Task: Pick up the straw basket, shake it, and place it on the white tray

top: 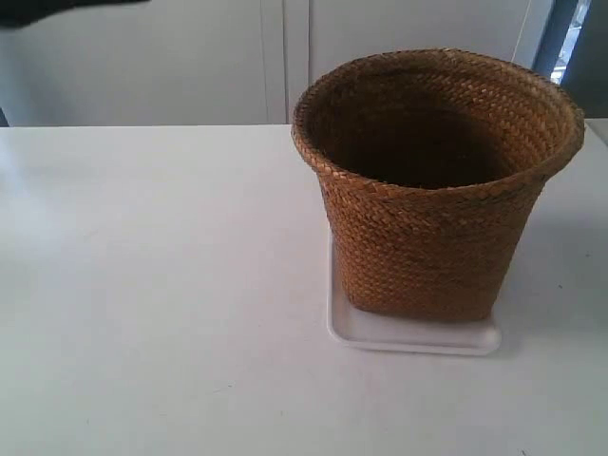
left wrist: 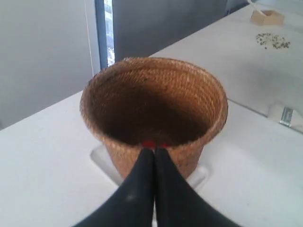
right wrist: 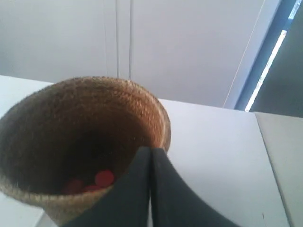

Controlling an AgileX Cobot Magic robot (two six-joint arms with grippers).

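Here, the left gripper (left wrist: 154,150) has its two black fingers pressed flat together with nothing between them. The tips are up in the air, clear of the straw basket (left wrist: 156,94). The right gripper (right wrist: 151,150) is likewise closed on nothing, its tips in the air, clear of the basket. Inside, on the dark bottom, lie a few red round pieces (right wrist: 104,178). The basket stands upright on the white tray (top: 418,337), whose edge shows beyond the base, on a white table (top: 142,285).
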